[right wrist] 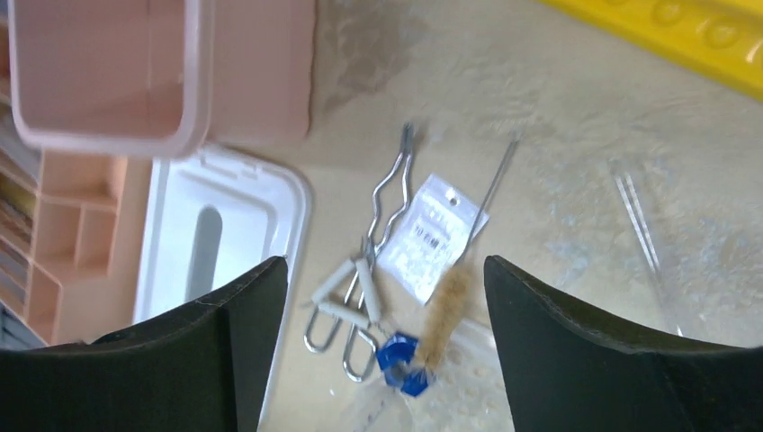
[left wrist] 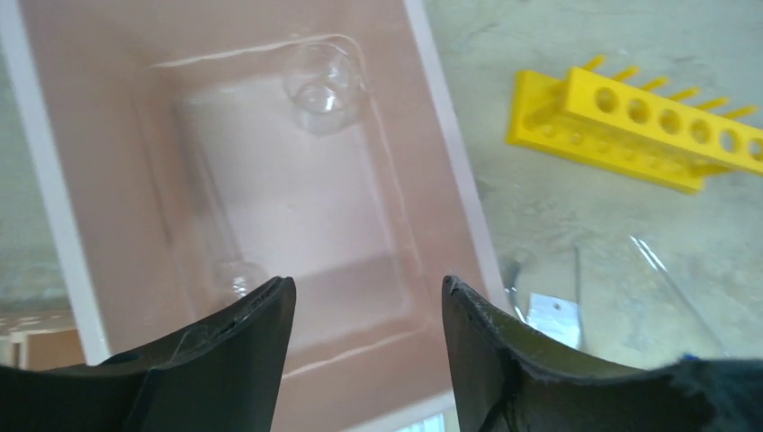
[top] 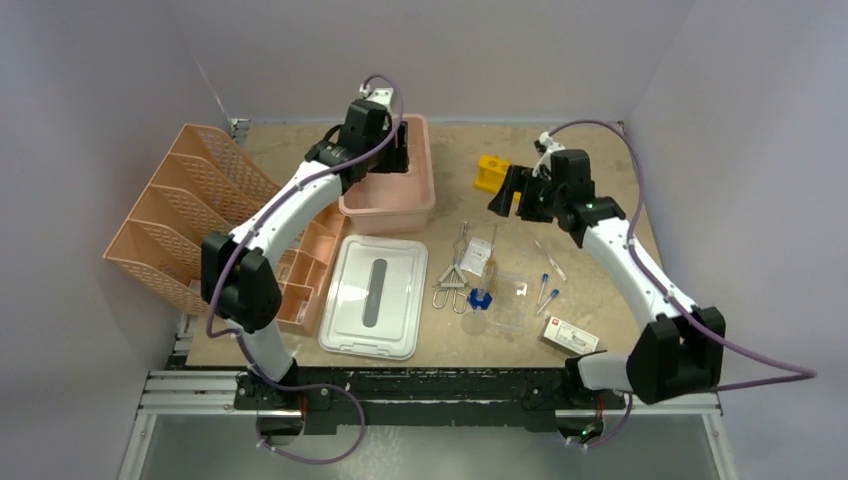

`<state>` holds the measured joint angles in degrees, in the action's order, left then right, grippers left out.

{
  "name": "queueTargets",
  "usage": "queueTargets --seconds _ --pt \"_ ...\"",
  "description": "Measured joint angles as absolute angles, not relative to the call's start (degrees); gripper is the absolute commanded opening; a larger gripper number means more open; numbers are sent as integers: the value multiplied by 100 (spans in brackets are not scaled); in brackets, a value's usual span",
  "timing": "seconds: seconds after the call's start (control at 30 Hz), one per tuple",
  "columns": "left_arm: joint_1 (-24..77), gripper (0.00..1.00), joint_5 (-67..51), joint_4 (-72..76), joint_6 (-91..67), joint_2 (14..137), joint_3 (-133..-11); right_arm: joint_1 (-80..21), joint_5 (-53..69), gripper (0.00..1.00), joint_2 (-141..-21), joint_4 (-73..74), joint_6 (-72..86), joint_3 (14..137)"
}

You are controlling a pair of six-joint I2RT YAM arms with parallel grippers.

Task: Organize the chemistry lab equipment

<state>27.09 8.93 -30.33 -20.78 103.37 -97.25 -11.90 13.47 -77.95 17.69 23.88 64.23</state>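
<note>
My left gripper (top: 392, 158) is open and empty above the pink tub (top: 420, 200). In the left wrist view the left gripper (left wrist: 369, 288) hangs over the tub floor, where a clear round glass piece (left wrist: 322, 76) lies. My right gripper (top: 507, 192) is open and empty beside the yellow holed rack (top: 491, 172). In the right wrist view the right gripper (right wrist: 387, 270) hangs above the wire tongs (right wrist: 360, 288), a small packet (right wrist: 430, 236), a brush (right wrist: 450, 297) and blue caps (right wrist: 400, 355). Two blue-capped vials (top: 547, 290) and thin glass tubes (right wrist: 643, 225) lie to the right.
The white lid (top: 375, 295) lies flat in front of the tub. The peach mesh organizer (top: 190, 210) stands at the left. A small white box (top: 570, 335) lies at the front right. A clear dish (top: 510, 300) sits by the blue caps.
</note>
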Motion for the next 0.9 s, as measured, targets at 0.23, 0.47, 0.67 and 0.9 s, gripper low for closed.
queueTargets --seconds 0.23,0.47,0.67,0.9 --pt "2703 64 268 -1949 -2412 9644 -8488 -2436 880 79 -6829 2062 1907 5970" --pt "2703 64 298 -1299 -2768 9428 -7972 -3221 298 74 -6812 2469 2034 5618" --pt "2703 64 318 -1044 -2963 9395 -7931 -3760 97 69 -6818 2871 1986 5367" --pt "2703 64 318 -980 -3094 9395 -7926 -4032 -403 51 -6840 3142 1959 5367"
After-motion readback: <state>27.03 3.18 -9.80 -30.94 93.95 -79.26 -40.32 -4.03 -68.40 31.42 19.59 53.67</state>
